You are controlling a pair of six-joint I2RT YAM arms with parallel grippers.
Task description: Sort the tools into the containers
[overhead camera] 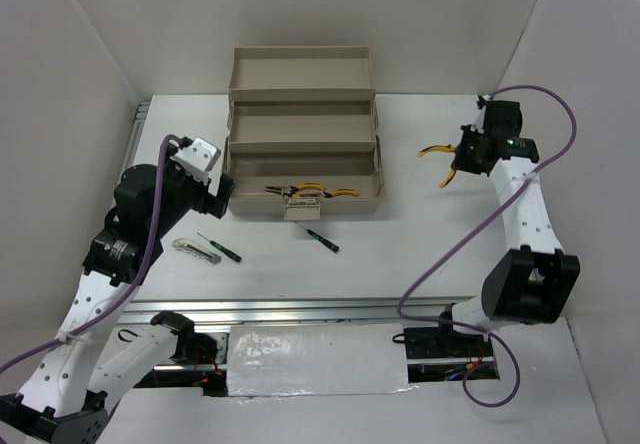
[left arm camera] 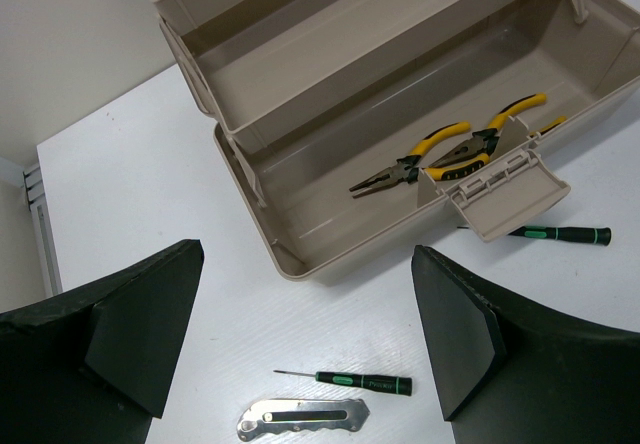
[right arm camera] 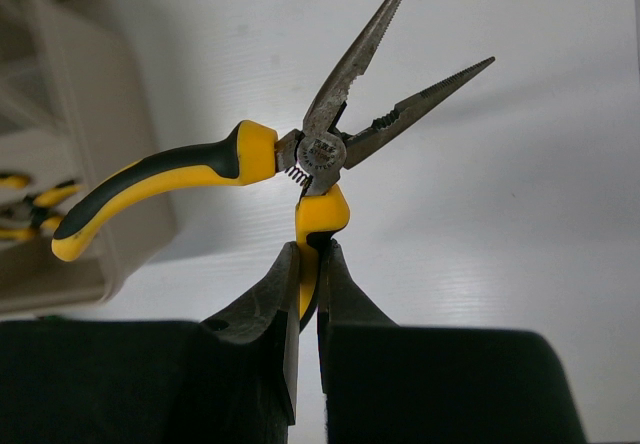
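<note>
Right gripper [right arm camera: 308, 264] pinches one curved yellow-and-black handle of the pliers [right arm camera: 325, 154]; their tapered, serrated steel tips are splayed. Left gripper [left arm camera: 305, 269] stands wide, holding nothing.

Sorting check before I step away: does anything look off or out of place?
Yes. The right end effector pinches the held pliers by one handle only, so they hang splayed open, the other handle sticking out sideways. Two screwdrivers and a grey metal tool lie outside the toolbox.
</note>
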